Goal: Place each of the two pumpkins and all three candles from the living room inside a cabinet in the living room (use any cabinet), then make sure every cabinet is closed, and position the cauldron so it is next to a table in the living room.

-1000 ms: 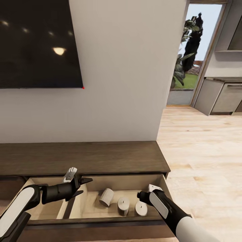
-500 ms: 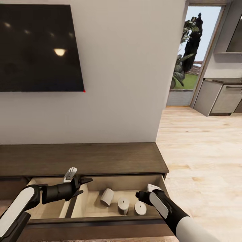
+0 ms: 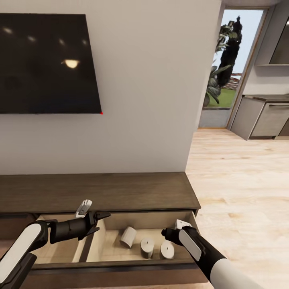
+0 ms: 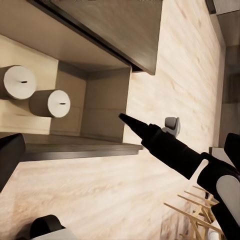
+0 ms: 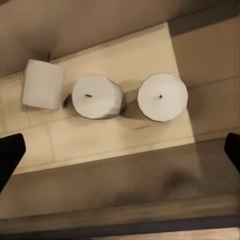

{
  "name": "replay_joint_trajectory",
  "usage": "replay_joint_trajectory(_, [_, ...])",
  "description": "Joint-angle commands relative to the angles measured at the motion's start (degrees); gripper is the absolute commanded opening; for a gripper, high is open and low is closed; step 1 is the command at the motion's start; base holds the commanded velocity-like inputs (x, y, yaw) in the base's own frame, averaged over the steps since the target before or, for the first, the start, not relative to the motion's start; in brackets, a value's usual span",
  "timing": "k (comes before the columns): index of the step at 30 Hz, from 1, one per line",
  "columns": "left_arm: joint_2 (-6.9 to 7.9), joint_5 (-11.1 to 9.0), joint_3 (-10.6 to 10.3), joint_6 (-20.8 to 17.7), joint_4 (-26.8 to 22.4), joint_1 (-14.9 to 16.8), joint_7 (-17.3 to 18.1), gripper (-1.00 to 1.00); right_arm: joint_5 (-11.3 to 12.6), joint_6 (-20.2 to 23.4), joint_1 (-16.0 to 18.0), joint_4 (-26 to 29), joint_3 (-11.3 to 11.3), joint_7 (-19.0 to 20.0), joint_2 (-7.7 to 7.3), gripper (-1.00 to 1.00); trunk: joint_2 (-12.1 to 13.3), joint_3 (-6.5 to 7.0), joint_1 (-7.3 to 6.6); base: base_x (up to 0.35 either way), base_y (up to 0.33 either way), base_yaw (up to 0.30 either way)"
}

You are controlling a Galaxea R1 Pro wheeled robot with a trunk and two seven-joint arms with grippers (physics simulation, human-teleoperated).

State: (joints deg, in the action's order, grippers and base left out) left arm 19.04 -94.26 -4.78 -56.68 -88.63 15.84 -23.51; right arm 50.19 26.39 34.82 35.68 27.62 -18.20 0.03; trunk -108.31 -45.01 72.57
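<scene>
1. left gripper [image 3: 99,222]: hangs over the left part of the open drawer, beside its inner divider; the dark fingers are spread and hold nothing.
2. cabinet [image 3: 96,192]: long, low, dark-brown console against the wall under the tv [image 3: 48,63]; its top surface is bare. one drawer [image 3: 114,263] stands pulled out, pale inside.
3. candles: three lie in the right compartment of that drawer. the lying candle [image 3: 128,237] is on its side; the middle candle [image 3: 147,247] and the right-hand candle [image 3: 167,249] stand upright, close together, wicks up. in the right wrist view the same three show in a row, the tipped one [image 5: 42,84] right beside the middle one.
4. right gripper [image 3: 164,233]: just above the right-hand candle, apart from it; the right wrist view shows its two dark fingers [image 5: 10,155] wide apart, with nothing between them.
5. progress, as judged: candles stowed; the drawer not yet shut.
6. outstanding: two pumpkins and the cauldron, none located in these views, so whether the pumpkins are stowed cannot be told.
7. obscured: the left compartment's floor lies partly behind the left arm, and the drawer front cuts off the near floor. cabinet's left end is cut off. kitchen units [image 3: 261,120] show through the opening at far right.
</scene>
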Motion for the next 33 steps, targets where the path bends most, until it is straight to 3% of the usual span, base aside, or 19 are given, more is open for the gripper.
replay_joint_trajectory(1, [0.04, -0.6, 0.0, 0.0, 0.0, 0.0, -0.6, 1.00, 0.5, 0.1, 0.0, 0.1, 0.2, -0.5, -0.04, 1.00, 0.4, 0.13, -0.23, 0.000, 0.000, 0.000])
replay_joint_trajectory(14, [0.08, -0.6, 0.0, 0.0, -0.1, 0.0, -0.6, 1.00, 0.5, 0.1, 0.1, 0.1, 0.2, -0.5, -0.09, 1.00, 5.6, 2.46, -3.09, -0.018, 0.000, 0.000])
replay_joint_trajectory(33, [0.13, -0.6, 0.0, 0.0, 0.0, 0.0, -0.6, 1.00, 0.5, 0.1, 0.1, 0.1, 0.2, -0.5, -0.09, 1.00, 13.2, 5.87, -7.26, -0.301, 0.075, 0.000])
